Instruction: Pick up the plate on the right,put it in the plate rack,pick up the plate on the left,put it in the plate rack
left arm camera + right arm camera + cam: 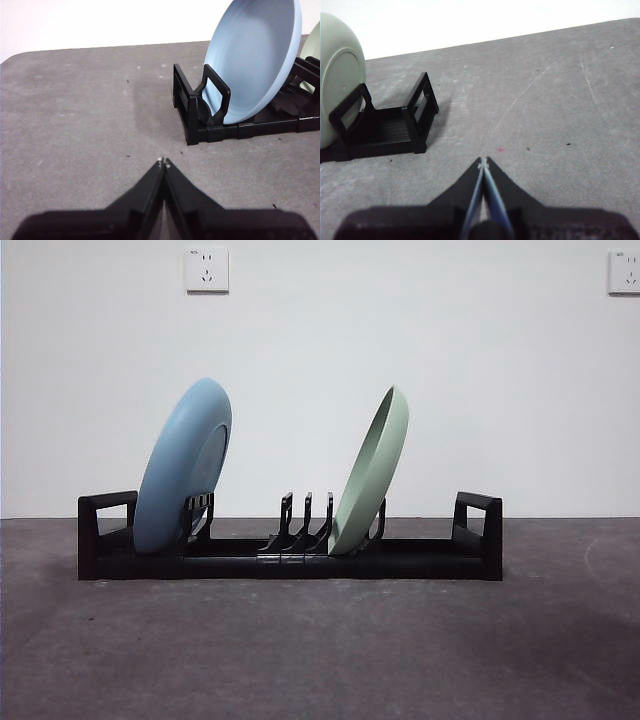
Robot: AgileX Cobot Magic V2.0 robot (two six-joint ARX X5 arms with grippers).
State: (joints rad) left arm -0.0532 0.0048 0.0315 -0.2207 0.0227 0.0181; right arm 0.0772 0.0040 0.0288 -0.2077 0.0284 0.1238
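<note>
The black plate rack (290, 558) stands across the middle of the grey table. A blue plate (184, 466) leans in its left end, and a pale green plate (372, 472) leans among the prongs right of centre. In the left wrist view the blue plate (252, 57) sits in the rack (200, 107), well away from my left gripper (164, 161), which is shut and holds nothing. In the right wrist view the green plate (337, 75) shows behind the rack's end handle (422, 107). My right gripper (483, 160) is shut and holds nothing, away from the rack.
Grey table surface (320, 650) stretches in front of the rack. A white wall with two sockets (207, 270) stands behind. Neither arm shows in the front view.
</note>
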